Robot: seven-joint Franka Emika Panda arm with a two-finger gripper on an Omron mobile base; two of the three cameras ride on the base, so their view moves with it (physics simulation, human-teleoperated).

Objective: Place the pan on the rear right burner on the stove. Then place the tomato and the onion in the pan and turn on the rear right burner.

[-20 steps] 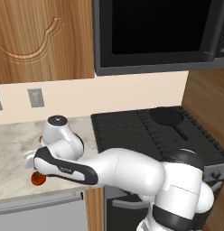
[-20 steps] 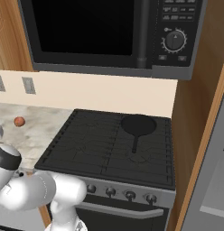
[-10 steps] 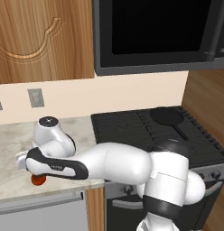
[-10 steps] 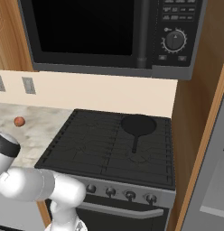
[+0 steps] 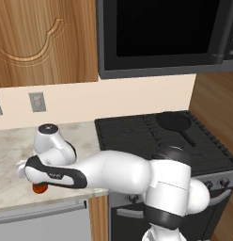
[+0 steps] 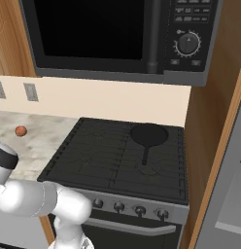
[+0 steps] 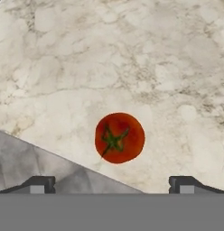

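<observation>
The black pan (image 5: pixel 174 121) (image 6: pixel 148 134) sits on the rear right burner (image 6: pixel 174 142) of the stove (image 5: pixel 137 136) (image 6: pixel 93 160), handle pointing to the front. The red tomato (image 7: pixel 119 137) (image 5: pixel 40 188) lies on the marble counter near its front edge, stem spot up. My gripper (image 7: pixel 112 184) hangs over it, open, with the fingertips (image 7: pixel 39 183) wide apart on either side and clear of it. A small peach-red ball, the onion (image 6: pixel 20 130), rests further back on the counter, left of the stove.
A black microwave (image 5: pixel 160 33) (image 6: pixel 117 34) hangs above the stove. The knobs (image 6: pixel 127 208) line the stove's steel front. The marble counter (image 5: pixel 10 146) (image 7: pixel 109 54) ends in a front edge just beside the tomato. A wooden panel (image 6: pixel 215 146) stands right of the stove.
The arm has swung a little further left over the counter and the hand has settled above the tomato. Pan, tomato and onion have stayed put; the jaws remain wide.
</observation>
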